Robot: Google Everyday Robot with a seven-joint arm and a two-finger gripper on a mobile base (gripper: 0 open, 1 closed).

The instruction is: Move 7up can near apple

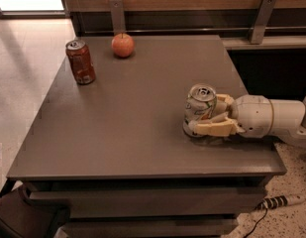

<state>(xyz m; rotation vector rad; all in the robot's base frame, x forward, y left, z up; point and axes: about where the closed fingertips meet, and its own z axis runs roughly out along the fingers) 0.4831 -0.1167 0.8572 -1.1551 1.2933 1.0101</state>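
Two risks we see: our gripper, jaws clenched on the 7up can near the table's right edge, well apart from the apple, could tip it while sliding, or strike the reddish-brown can.

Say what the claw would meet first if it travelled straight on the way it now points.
The 7up can: the claw, reaching in over the table's right edge as pictured, grips it between its fingers. Beyond the can the table looks free, though depth is unclear.
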